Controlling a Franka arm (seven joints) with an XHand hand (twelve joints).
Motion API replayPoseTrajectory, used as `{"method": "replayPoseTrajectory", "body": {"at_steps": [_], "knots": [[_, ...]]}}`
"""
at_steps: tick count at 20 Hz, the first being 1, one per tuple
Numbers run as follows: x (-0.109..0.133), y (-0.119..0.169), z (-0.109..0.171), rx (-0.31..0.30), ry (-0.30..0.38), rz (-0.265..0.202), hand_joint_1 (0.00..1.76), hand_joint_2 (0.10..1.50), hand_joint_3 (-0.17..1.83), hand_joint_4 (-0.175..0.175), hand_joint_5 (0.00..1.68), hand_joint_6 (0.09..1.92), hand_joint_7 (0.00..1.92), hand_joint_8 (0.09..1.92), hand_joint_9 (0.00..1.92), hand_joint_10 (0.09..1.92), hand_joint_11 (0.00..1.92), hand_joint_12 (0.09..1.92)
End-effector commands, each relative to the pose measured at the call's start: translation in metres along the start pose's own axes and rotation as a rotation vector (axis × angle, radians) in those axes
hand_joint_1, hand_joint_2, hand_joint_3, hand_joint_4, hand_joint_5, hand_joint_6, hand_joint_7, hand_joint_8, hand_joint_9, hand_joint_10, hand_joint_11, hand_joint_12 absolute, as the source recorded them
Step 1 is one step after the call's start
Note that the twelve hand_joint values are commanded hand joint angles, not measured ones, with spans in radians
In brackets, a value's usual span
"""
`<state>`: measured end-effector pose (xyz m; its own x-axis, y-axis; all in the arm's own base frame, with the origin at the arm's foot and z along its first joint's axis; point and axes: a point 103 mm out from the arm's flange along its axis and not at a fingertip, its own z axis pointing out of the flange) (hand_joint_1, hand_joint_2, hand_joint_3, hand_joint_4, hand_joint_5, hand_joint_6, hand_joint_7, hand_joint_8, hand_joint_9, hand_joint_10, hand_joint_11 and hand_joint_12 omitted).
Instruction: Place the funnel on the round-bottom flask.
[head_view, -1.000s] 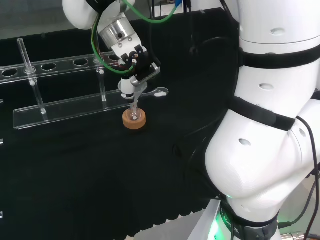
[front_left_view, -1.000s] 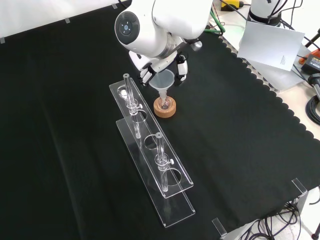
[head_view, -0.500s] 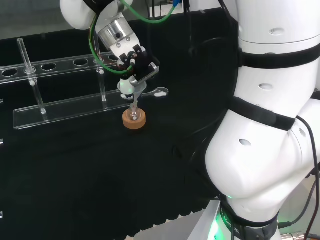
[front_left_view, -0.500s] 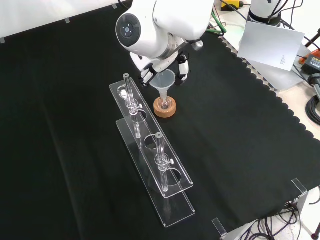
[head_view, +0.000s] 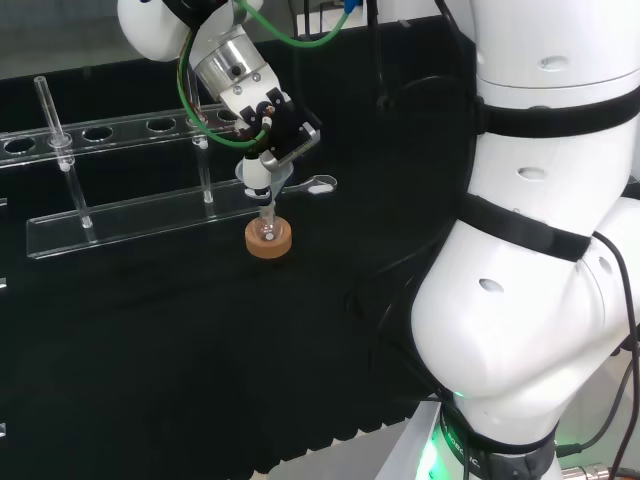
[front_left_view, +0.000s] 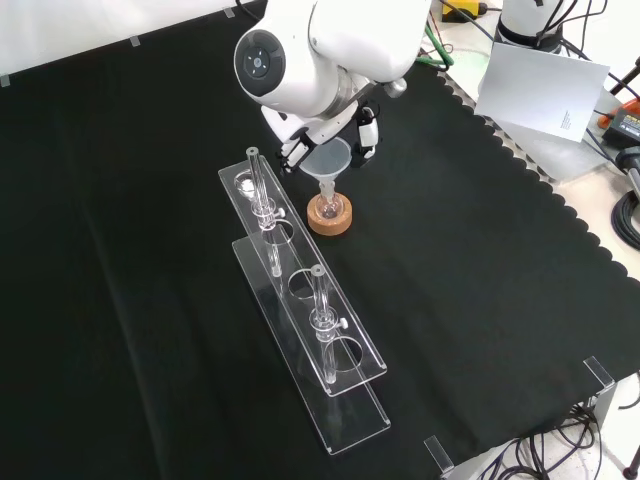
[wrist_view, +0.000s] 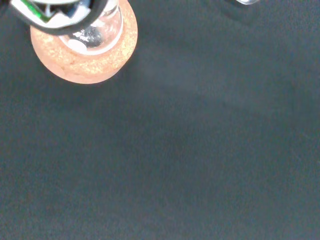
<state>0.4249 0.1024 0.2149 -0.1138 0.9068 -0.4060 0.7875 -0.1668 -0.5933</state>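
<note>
Since a second ago the hand (head_view: 272, 135) has shifted slightly toward 12 o'clock in the front view, fingers clamped on the funnel (front_left_view: 327, 162). Its stem enters the round-bottom flask (front_left_view: 330, 207) on the cork ring (front_left_view: 330, 218). Keep the stem vertical, then release gently.

Bench (front_left_view: 480, 290): was covered with black cloth, scalloped along its right edge in the front view. Directly on the cloth stood a cork ring stand (front_left_view: 329, 215) (head_view: 268, 239) (wrist_view: 80, 60), carrying a small round-bottom flask (front_left_view: 330, 207) of clear glass. Just beside the ring, to its left in the front view, lay a long clear plastic test-tube rack (front_left_view: 305, 320) (head_view: 120, 215), two-tiered, with upright glass tubes (front_left_view: 260, 190) set in its holes.
</note>
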Motion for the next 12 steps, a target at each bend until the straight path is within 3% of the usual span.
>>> {"method": "replayPoseTrajectory", "body": {"at_steps": [1, 8, 12], "knots": [[-0.0022, -0.0036, 0.0013, -0.004, 0.003, -0.009, 0.85, 0.60, 0.80, -0.056, 0.31, 0.15, 0.39, 0.77, 0.78, 0.60, 0.57, 1.29], [-0.0034, -0.0071, 0.0024, 0.003, 0.012, -0.015, 0.78, 0.59, 0.75, -0.051, 0.21, 0.09, 0.11, 0.72, 0.57, 0.64, 0.51, 1.30], [-0.0023, -0.0067, 0.0026, 0.000, 0.007, -0.012, 0.76, 0.59, 0.74, -0.049, 0.19, 0.09, 0.05, 0.70, 0.52, 0.65, 0.48, 1.31]]}}
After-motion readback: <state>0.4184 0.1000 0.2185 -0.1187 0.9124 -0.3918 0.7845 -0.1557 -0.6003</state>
